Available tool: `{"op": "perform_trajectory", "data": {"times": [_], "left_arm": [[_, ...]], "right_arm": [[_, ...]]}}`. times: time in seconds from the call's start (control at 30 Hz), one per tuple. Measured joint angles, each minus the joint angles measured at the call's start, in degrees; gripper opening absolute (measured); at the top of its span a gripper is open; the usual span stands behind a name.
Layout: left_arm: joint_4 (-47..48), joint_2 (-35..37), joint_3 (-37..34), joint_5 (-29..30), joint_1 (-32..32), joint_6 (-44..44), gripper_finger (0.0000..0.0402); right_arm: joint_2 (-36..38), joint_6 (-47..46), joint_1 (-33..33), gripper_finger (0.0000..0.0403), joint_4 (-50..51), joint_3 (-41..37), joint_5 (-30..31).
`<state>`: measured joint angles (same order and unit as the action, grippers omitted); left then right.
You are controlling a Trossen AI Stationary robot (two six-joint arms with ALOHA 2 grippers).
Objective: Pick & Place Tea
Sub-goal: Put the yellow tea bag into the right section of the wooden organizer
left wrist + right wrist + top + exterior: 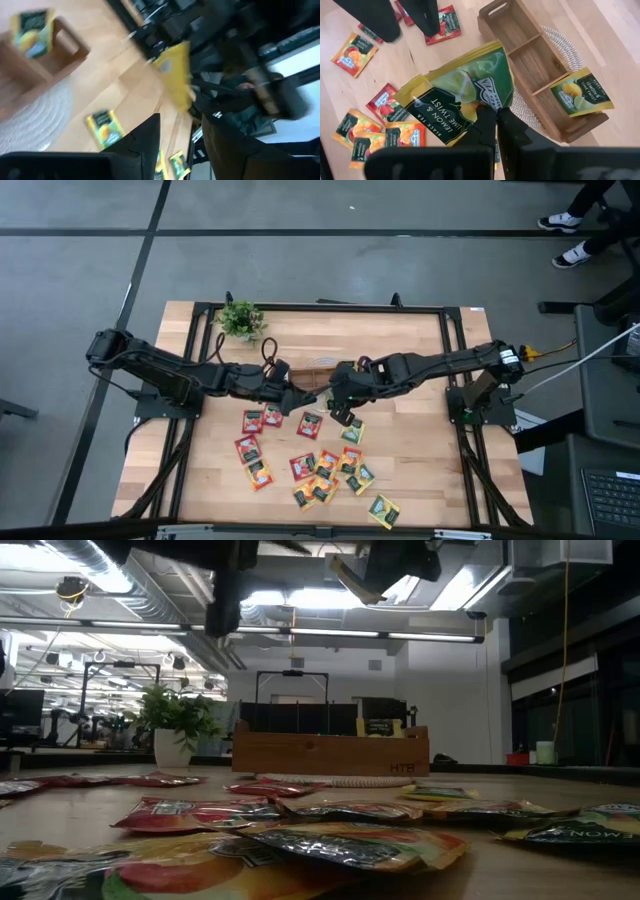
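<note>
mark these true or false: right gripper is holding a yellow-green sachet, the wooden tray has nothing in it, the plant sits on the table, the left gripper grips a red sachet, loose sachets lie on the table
1. The right gripper is shut on a yellow-green lemon and lime sachet. True.
2. The wooden tray has nothing in it. False: one yellow-green sachet already leans in an end compartment.
3. The potted plant sits on the table. True.
4. The left gripper grips a red sachet. False: nothing shows between its fingers, which stand apart.
5. Loose red and orange sachets lie on the table. True.
</note>
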<state>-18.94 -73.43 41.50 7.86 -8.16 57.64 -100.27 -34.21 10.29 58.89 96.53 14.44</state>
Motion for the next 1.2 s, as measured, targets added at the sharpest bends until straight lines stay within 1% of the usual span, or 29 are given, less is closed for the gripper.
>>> {"op": "perform_trajectory", "data": {"times": [0.07,0.17,0.33,0.47,0.53,0.67,0.77,0.87,1.03,1.2], "left_arm": [[0.2,0.0,1.7,0.0,0.0,-2.9,0.0127],[3.8,0.0,3.9,0.2,0.7,-6.3,0.0114],[5.5,0.0,4.5,-0.5,2.3,-6.1,0.0105],[6.1,-0.1,4.5,-2.1,3.2,-4.4,0.0118],[6.2,-0.2,4.5,-3.3,3.6,-4.0,0.0132],[5.7,-0.9,4.6,-3.7,3.8,-2.9,0.0165],[4.6,-1.3,4.6,-5.1,3.9,-3.0,0.0181],[5.2,-1.7,4.5,-5.2,3.8,-2.3,0.0183],[2.5,-3.2,4.7,-5.4,3.8,-1.8,0.0170],[2.7,-6.5,8.3,-6.7,3.8,-4.6,0.0155]], "right_arm": [[0.0,0.2,0.0,0.0007,0.0,0.0,0.0],[0.0,0.3,-0.1,0.0007,0.0,0.0,0.0],[0.0,0.3,-0.1,0.0007,0.0,0.0,-0.1],[0.0,0.5,-0.1,0.0007,0.0,0.0,-0.1],[0.0,0.5,-0.1,0.0007,0.0,0.0,-0.1],[0.0,1.5,-0.1,0.0007,0.0,0.0,-0.1],[0.0,1.6,-0.1,0.0007,0.0,0.0,-0.6],[0.0,1.7,-0.1,0.0007,-0.2,0.0,-0.8],[0.1,1.7,-0.1,0.0007,-1.1,0.0,-1.0],[0.1,1.7,-0.1,0.0007,-1.4,0.0,-1.0]]}}
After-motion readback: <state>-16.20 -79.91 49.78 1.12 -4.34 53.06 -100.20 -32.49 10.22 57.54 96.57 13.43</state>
